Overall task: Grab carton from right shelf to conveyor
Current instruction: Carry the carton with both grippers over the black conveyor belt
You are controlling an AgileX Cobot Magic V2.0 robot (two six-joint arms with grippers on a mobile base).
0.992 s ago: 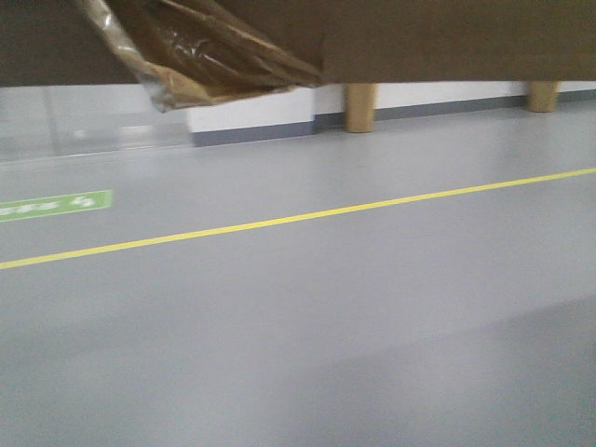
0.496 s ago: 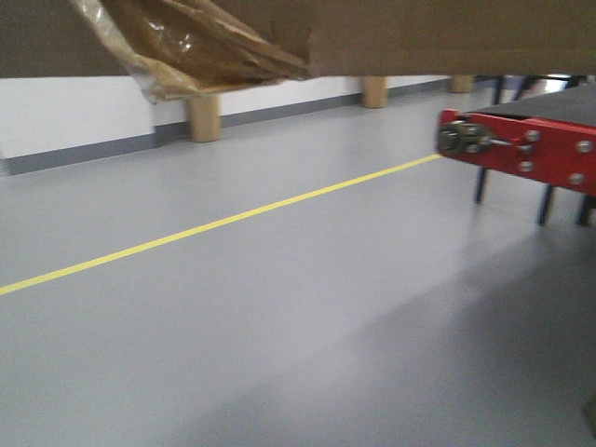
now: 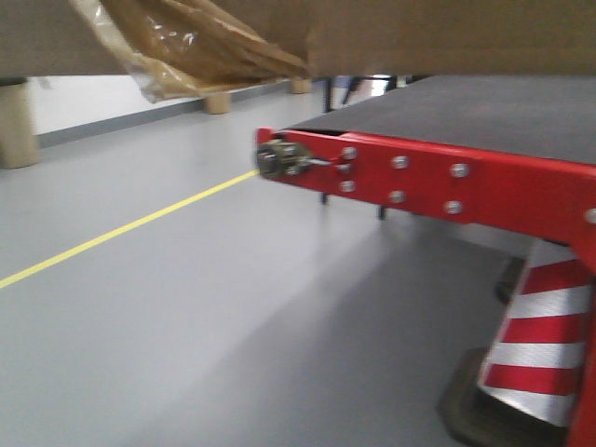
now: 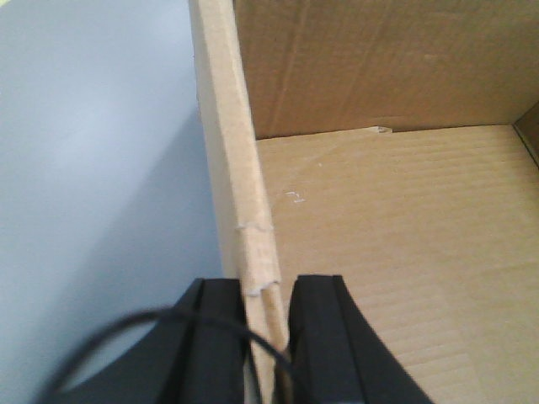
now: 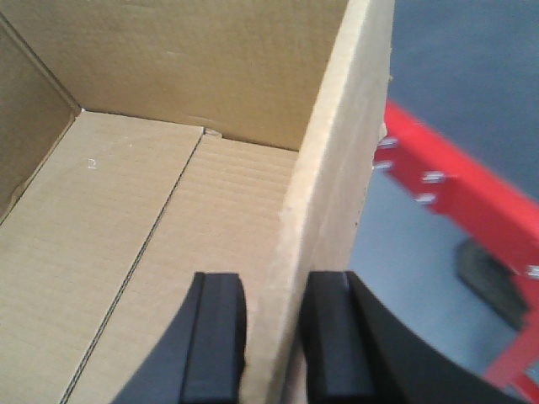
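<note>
I hold an open brown carton [image 3: 438,37] in the air; its underside fills the top of the front view, with torn tape hanging at the left. My left gripper [image 4: 268,295] is shut on the carton's left wall [image 4: 232,151], one finger inside and one outside. My right gripper [image 5: 274,320] is shut on the carton's right wall [image 5: 337,151] the same way. The carton's inside [image 5: 126,227] is empty. The conveyor [image 3: 447,177], red-framed with a dark belt [image 3: 484,107], stands at the right just below the carton, and shows in the right wrist view [image 5: 455,194].
Grey floor with a yellow line [image 3: 121,228] runs to the left. A red and white striped foot [image 3: 535,340] stands under the conveyor at the lower right. Beige posts [image 3: 17,121] stand along the white wall at the back.
The view has swung right: the conveyor has come from out of sight to fill the right side, close under the carton. The carton stays gripped by both grippers.
</note>
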